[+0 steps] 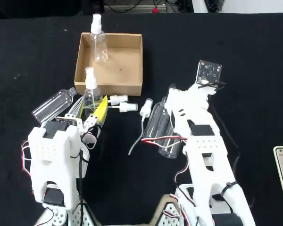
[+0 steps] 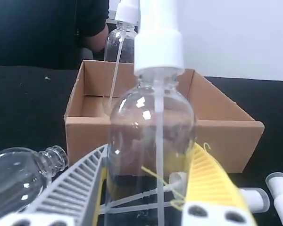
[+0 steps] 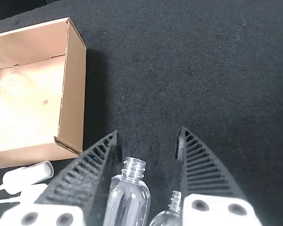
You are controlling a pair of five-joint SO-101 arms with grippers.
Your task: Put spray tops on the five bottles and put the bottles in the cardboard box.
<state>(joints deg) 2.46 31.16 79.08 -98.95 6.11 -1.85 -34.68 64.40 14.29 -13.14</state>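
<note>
Left pincer (image 2: 151, 153) clamped on my capped bottle (image 2: 151, 117), upright just before near wall of cardboard box (image 2: 226, 141).
My right pincer (image 3: 148, 134) gapes over two uncapped bottles (image 3: 129, 197); black table (image 3: 203, 70) ahead of tips.

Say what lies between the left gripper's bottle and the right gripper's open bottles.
Three loose spray tops on the table, next to that bottle; the high view shows it.

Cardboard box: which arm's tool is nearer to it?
Left. The left tool, gripping a capped bottle, sits just before the near wall of the cardboard box; the right tool is farther off to its side.
</note>
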